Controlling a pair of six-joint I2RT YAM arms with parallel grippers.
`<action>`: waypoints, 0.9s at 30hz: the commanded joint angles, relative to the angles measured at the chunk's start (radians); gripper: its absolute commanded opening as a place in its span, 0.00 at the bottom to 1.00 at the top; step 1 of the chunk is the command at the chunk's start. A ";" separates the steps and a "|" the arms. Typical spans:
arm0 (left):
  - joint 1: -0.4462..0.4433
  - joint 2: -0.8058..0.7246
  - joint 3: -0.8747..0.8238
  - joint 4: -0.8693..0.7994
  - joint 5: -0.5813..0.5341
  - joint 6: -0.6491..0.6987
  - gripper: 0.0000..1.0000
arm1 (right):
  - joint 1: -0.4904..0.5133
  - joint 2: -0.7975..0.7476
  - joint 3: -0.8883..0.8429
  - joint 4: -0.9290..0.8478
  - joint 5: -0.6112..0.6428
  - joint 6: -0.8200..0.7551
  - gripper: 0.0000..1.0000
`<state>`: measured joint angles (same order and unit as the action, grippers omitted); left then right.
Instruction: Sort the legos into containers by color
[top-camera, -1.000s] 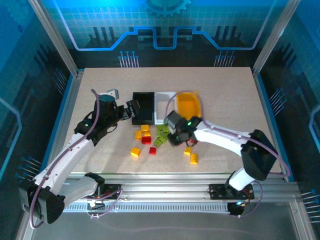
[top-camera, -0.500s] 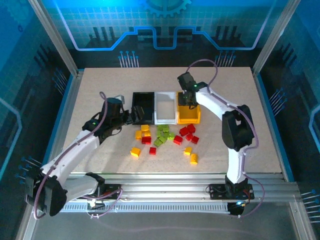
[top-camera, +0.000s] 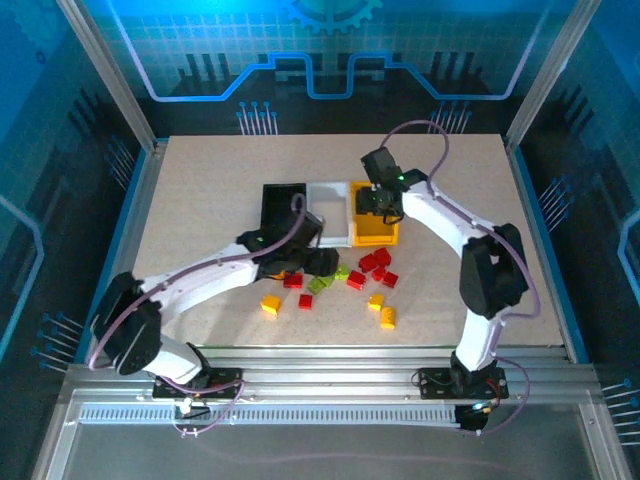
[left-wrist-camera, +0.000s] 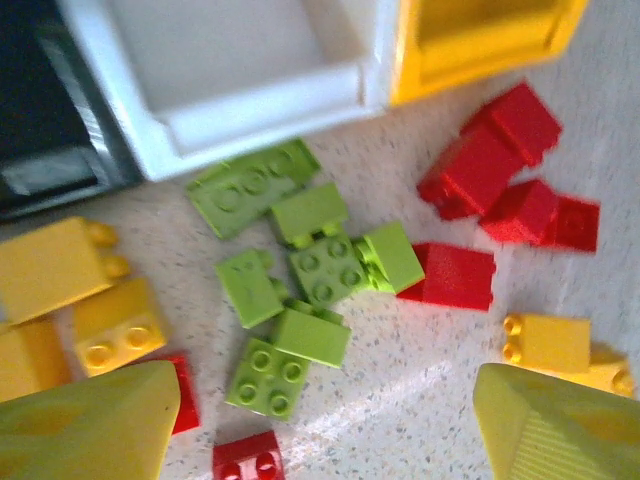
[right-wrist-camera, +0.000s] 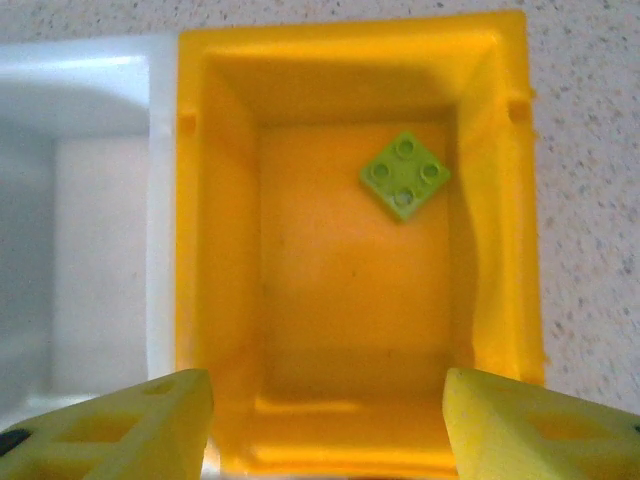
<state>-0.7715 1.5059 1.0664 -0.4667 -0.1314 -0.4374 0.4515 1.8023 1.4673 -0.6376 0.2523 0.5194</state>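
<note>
top view, left gripper (top-camera: 318, 262): low over the loose bricks in front of the bins; jaw gap unreadable here.
top view, right gripper (top-camera: 378, 200): above the yellow open-topped plastic bin (top-camera: 372, 238), which stands in a row with the white open-topped plastic bin (top-camera: 335, 215) and the black open-topped plastic bin (top-camera: 283, 205) on the speckled tabletop (top-camera: 200, 180).
top view, risk: the arms work close together, so a wide swing may clip the other arm or shove a bin.
left wrist, left gripper (left-wrist-camera: 320, 435): jaws wide, nothing between them.
left wrist, bricks: lime green plastic bricks (left-wrist-camera: 300, 265) are bunched and touching, just beside the white bin wall. Red plastic bricks (left-wrist-camera: 495, 165) are to their right, one touching the green bunch. Yellow-orange plastic bricks (left-wrist-camera: 60, 270) are to the left.
left wrist, risk: closing here may catch two greens, drag a red along, or scatter the bunch.
right wrist, right gripper (right-wrist-camera: 325, 430): jaws wide and empty over the yellow bin's near wall.
right wrist, square lime green brick (right-wrist-camera: 405, 175): flat, studs up, on the yellow bin floor towards the far right corner.
right wrist, risk: with green in the yellow bin, yellow-orange bricks may get dropped here by mistake; a descending finger may hit the rim.
writing: none readable; studs are too blurred, and bins carry no labels.
</note>
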 joint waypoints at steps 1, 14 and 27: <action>-0.030 0.071 0.042 -0.093 -0.034 0.084 0.78 | 0.009 -0.078 -0.081 0.033 -0.018 0.033 0.63; -0.089 0.223 0.056 -0.099 -0.159 0.119 0.67 | -0.014 -0.162 -0.177 0.059 -0.025 0.039 0.63; -0.094 0.276 0.018 -0.061 -0.191 0.109 0.57 | -0.048 -0.200 -0.191 0.061 -0.033 0.037 0.62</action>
<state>-0.8597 1.7592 1.0962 -0.5369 -0.3004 -0.3336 0.4217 1.6379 1.2881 -0.5888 0.2245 0.5362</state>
